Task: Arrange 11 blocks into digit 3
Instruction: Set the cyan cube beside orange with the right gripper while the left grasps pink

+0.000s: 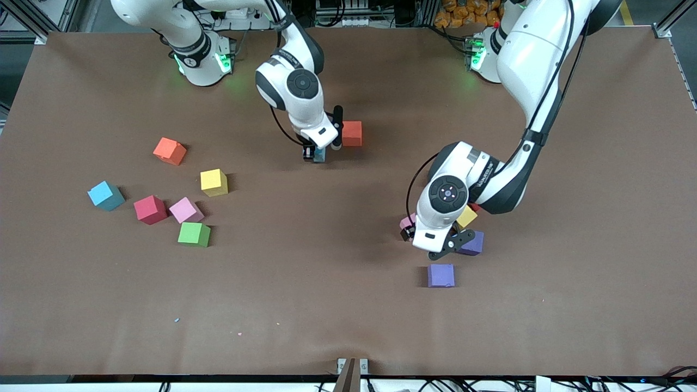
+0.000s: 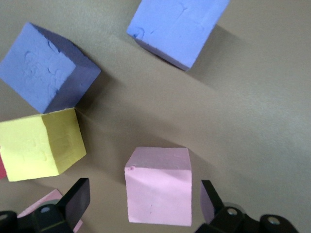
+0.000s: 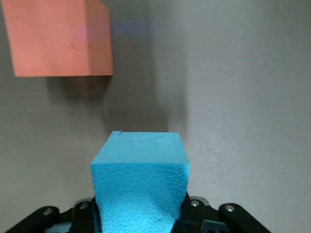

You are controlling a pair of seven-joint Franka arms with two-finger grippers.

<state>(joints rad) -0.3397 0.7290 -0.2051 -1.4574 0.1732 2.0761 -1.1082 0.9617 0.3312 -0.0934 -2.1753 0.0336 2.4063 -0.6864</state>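
Right claw [image 1: 321, 154]: squeezed tight on a light blue block [image 3: 140, 182]. The block sits between its two fingers.
Right arm: comes from its base at the top of the front view, bends down at the wrist, and points the claw straight down at the bench [image 1: 326, 305].
Red-orange block [image 1: 352, 133]: on the bench just beside the right claw, not touching the light blue block.
Left claw [image 2: 141, 204]: wide open, one finger on each side of a pink block [image 2: 158, 187]. It does not squeeze it.
Left arm: reaches long and low from its base, elbow bent, claw pointing down.
Blocks by the left claw: a yellow block [image 2: 41, 145] and two purple blocks [image 2: 46, 68] close to the pink one. One purple block [image 1: 440, 275] lies nearer the front camera than the claw.
Loose blocks: toward the right arm's end, an orange block [image 1: 170, 151], a yellow one [image 1: 213, 182], a blue one [image 1: 105, 195], a red one [image 1: 150, 209], a pink one [image 1: 186, 210] and a green one [image 1: 194, 233].
Digit 3: not built; the blocks lie apart.
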